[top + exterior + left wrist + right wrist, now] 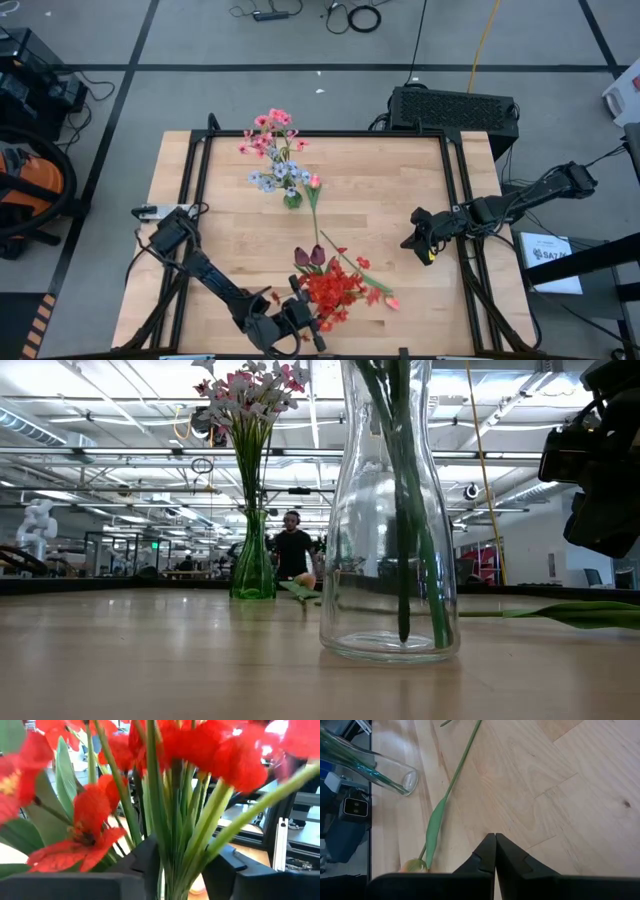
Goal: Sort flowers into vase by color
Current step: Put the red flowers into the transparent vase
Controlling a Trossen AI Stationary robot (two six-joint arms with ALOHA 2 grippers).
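With the left claw parted around the red flowers' light, springy stems, a low stem grip seems safest.

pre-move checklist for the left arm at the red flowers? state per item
1. Left end effector at the red flowers: ok, stems stand between its fingers in the left wrist view.
2. Left grip state: cannot tell whether the fingers clamp the stems or stand free.
3. Red flower stems inside the clear vase: ok, stems reach down to its base.
4. Green vase upright with pink and pale blue flowers: ok.
5. Right end effector clear of the work: ok, shut, over bare table at the right side.
6. All flowers sorted: not ok, a stem lies flat on the table.
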